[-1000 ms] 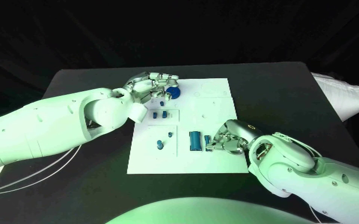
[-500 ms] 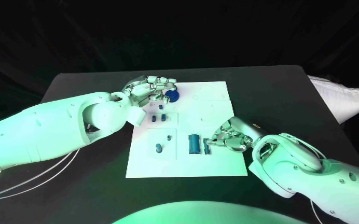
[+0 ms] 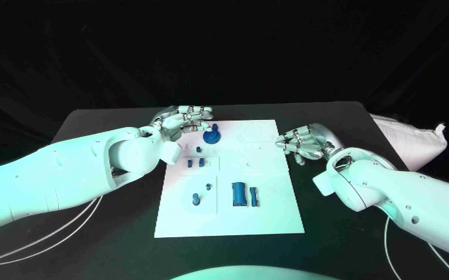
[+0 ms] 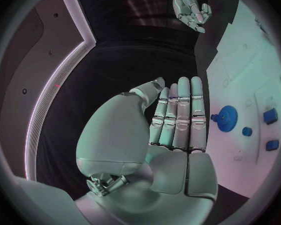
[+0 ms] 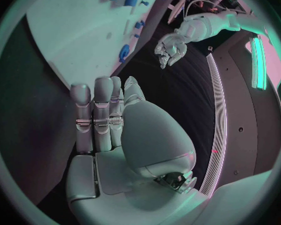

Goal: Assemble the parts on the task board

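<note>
The white task board [image 3: 266, 212] lies in the middle of the black table. A blue gear [image 3: 211, 137] stands at the board's far left part, also seen as the blue gear [image 4: 227, 118] and the blue gear [image 5: 125, 51]. My left hand [image 3: 184, 119] hovers just beyond the gear, off the board's far left corner, holding nothing; the left hand [image 4: 178, 120] shows its fingers straight. My right hand [image 3: 302, 142] hangs over the table at the board's right edge; the right hand [image 5: 109, 120] is empty with fingers stretched out. A blue cylinder [image 3: 239, 194] and a slim blue piece [image 3: 254, 195] lie mid-board.
Two small blue parts [image 3: 196, 161] sit in a recess below the gear, and two more [image 3: 198, 196] lie nearer the front left. A white bundle [image 3: 412, 137] lies at the table's right edge. Pale cables [image 3: 56, 234] hang under my left arm.
My right hand has left the blue cylinder and moved to the board's right edge. My left hand has barely moved. The camera has shifted.
</note>
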Robot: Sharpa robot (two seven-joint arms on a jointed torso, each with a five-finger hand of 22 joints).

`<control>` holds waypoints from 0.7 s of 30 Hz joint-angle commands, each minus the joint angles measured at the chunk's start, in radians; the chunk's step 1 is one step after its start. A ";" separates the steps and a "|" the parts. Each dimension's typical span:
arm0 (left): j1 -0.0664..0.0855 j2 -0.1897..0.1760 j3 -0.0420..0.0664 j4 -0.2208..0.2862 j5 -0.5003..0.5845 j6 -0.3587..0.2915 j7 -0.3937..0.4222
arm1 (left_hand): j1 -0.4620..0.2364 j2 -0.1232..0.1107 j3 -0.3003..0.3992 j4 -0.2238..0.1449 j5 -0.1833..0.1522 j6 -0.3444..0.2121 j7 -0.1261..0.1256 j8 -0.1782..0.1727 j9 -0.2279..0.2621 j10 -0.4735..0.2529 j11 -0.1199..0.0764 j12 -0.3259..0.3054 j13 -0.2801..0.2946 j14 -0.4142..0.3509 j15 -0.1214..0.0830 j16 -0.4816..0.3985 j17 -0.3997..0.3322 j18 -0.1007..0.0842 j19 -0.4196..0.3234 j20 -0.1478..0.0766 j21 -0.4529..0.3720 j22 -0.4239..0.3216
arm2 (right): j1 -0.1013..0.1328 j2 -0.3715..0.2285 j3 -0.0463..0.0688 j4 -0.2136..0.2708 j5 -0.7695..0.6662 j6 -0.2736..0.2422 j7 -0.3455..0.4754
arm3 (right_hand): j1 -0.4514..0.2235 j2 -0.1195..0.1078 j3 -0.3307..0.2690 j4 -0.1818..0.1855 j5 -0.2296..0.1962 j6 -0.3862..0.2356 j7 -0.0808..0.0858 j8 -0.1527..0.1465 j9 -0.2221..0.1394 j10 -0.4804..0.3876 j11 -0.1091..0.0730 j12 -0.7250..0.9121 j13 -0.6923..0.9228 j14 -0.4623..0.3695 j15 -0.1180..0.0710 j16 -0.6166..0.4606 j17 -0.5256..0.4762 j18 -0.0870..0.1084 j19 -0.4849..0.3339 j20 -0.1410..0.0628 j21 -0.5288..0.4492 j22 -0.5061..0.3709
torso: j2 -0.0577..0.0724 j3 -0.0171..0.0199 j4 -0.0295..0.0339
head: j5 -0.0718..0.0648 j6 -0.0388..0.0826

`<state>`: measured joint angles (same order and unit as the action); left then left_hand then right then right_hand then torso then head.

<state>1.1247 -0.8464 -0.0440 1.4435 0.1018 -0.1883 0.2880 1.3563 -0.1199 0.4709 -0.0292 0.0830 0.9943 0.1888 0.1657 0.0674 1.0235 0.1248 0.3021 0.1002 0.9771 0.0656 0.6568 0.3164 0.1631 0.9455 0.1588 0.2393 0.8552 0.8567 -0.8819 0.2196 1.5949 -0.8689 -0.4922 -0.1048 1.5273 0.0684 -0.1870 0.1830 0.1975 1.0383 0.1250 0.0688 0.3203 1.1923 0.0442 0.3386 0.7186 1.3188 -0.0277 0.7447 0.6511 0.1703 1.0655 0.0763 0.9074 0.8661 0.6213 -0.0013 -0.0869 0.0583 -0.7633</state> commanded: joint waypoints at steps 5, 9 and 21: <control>-0.003 0.032 0.001 -0.062 0.065 -0.163 0.101 | 0.030 -0.007 0.010 -0.016 -0.035 -0.018 -0.011 -0.021 -0.001 0.031 0.014 -0.086 -0.039 0.006 0.042 -0.271 -0.121 0.011 -0.097 0.053 -0.134 -0.142 | 0.024 0.065 0.000 -0.136 0.419 0.126 0.329 | 0.127 0.010 0.035 -0.038 -0.043 -0.063 0.062 -0.008 -0.055 -0.071 0.064 -0.231 -0.276 -0.233 0.093 -0.404 -0.228 -0.002 -0.187 0.065 -0.330 -0.229 | -0.047 -0.0174 -0.0124 | 0.000 0.054; -0.010 0.055 0.001 -0.094 0.088 -0.180 0.132 | -0.002 -0.018 -0.016 0.007 -0.037 -0.033 -0.019 -0.038 -0.002 0.011 0.038 -0.127 -0.039 -0.058 0.080 -0.365 -0.164 0.002 -0.189 0.087 -0.182 -0.213 | 0.034 0.104 0.000 -0.210 0.499 0.169 0.387 | 0.128 0.001 0.039 -0.035 -0.045 -0.088 0.069 -0.007 -0.096 -0.097 0.090 -0.277 -0.411 -0.298 0.135 -0.549 -0.341 -0.009 -0.229 0.111 -0.468 -0.331 | -0.055 -0.0164 -0.0120 | -0.003 0.080; -0.024 0.073 0.000 -0.102 0.074 -0.171 0.120 | -0.422 0.044 -0.210 0.029 -0.083 -0.333 -0.071 -0.094 -0.067 -0.327 -0.005 -0.217 -0.100 -0.359 0.046 -0.525 -0.316 -0.037 -0.496 0.034 -0.239 -0.504 | 0.040 0.146 -0.003 -0.271 0.518 0.138 0.376 | -0.467 -0.068 0.187 -0.183 -0.089 -0.446 0.014 -0.069 -0.249 -0.506 0.073 -0.339 -0.719 -0.595 0.120 -0.745 -0.568 -0.051 -0.430 0.082 -0.759 -0.646 | -0.060 -0.0155 -0.0080 | -0.009 0.101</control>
<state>1.1005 -0.7749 -0.0447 1.3395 0.1781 -0.3591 0.4086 1.2669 -0.1026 0.3537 -0.0044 0.0368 0.8975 0.1600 0.0951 0.0504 0.9443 0.1630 0.1152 0.0467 0.8390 0.1519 0.1769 0.0866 0.1802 0.6099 0.2621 0.0487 0.4762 0.8957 -0.7345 0.2177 1.3223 -0.3421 -0.3479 0.2769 1.4337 0.0517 -0.0896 0.0248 0.1481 0.8034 0.1893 0.0472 0.0955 0.9304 0.1592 0.0467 0.0533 0.9812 0.1254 0.0446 0.1104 0.1702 0.8611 0.2143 0.1996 0.2959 0.5611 -0.0170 -0.0956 0.0489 -0.6601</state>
